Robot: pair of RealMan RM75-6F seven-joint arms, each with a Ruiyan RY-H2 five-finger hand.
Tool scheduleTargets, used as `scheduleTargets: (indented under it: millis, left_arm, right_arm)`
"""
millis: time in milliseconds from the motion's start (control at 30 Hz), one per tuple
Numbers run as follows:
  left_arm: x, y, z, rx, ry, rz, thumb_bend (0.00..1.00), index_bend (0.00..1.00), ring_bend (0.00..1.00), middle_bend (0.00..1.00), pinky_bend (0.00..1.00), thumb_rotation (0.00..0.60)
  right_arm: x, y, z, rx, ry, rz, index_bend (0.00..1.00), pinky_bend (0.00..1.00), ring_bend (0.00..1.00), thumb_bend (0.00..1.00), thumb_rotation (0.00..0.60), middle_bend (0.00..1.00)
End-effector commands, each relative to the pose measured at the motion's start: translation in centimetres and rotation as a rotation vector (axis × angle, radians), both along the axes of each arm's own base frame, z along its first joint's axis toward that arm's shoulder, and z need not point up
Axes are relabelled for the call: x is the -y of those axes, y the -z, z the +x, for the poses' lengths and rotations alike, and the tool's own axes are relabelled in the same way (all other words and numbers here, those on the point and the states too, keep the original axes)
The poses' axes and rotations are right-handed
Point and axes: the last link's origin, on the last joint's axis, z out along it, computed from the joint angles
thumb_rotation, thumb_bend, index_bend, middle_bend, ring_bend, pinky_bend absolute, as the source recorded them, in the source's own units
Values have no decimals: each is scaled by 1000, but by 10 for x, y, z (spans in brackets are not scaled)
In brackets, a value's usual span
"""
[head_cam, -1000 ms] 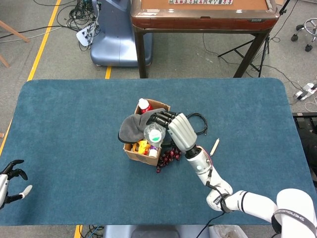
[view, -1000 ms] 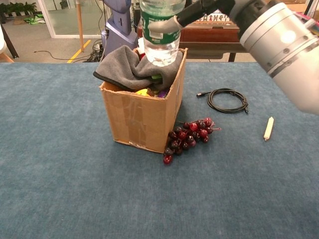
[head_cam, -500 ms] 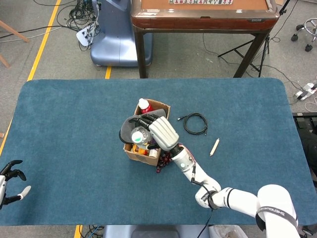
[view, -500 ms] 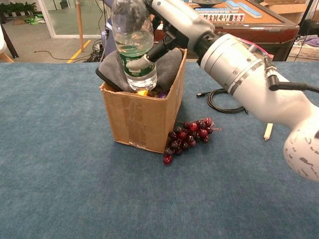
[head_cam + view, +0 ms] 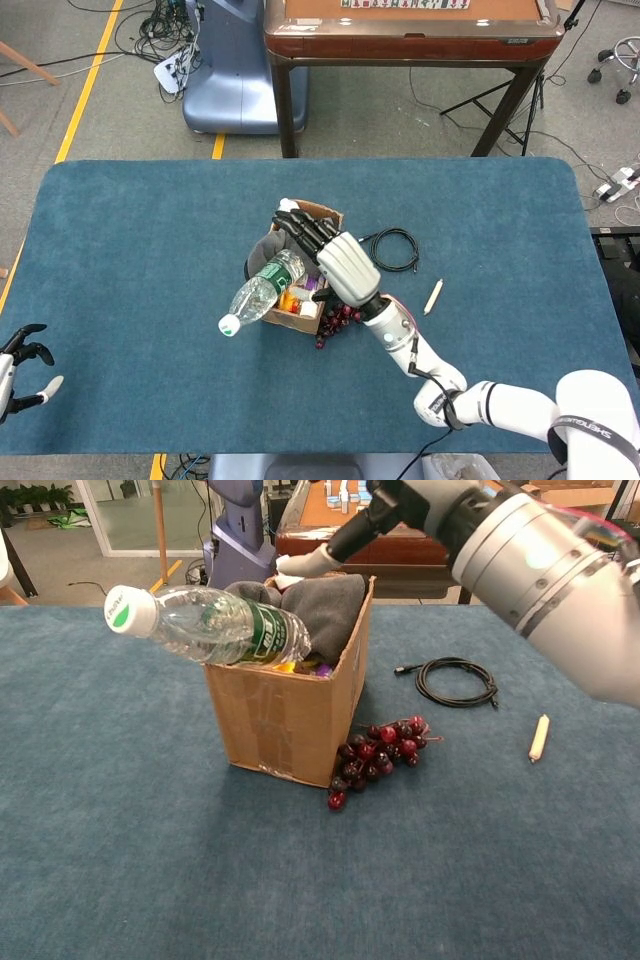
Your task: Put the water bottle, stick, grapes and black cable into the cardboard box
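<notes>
Covering the table (image 5: 130, 230), blue carpet (wooden table (image 5: 410, 25) behind)

Little text can be read. On the right arm (image 5: 585, 425), at the near right corner in the head view, small dark letters seem to say "SHENGDUAN", but they are tiny and I am not sure. The bottle (image 5: 215, 626) has a green label with white marks, too blurred to read.

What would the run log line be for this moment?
right hand: open above cardboard box | water bottle: tilted across box rim, cap outward | grapes, black cable, stick: on table | left hand: idle
</notes>
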Motion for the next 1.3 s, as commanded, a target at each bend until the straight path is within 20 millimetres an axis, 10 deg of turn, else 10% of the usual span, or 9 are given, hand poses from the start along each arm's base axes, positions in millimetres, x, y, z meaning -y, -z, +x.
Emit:
scheduleTargets:
  millis: [33, 600, 833, 1300]
  left_arm:
    - [0, 0, 0, -2, -3, -2, 194, 542, 401, 201, 666, 600]
    - [-3, 6, -3, -21, -14, -17, 193, 527, 401, 201, 666, 600]
    - [-4, 7, -4, -24, -19, -17, 194, 527, 400, 201, 666, 600]
    - [-4, 6, -5, -18, -24, -10, 194, 527, 401, 201, 666, 600]
  right_arm:
    - [-6, -20, -16, -65, 1, -69, 36, 316, 97, 0, 600, 168]
    - [-34, -92, -128, -505, 188, -112, 444, 967, 976, 28, 600, 991]
    - [-39, -85, -169, -710, 246, -53, 475, 1000, 1000, 250, 600, 1000]
    - [-29, -51, -213, -957, 312, 22, 485, 1000, 1000, 323, 600, 1000]
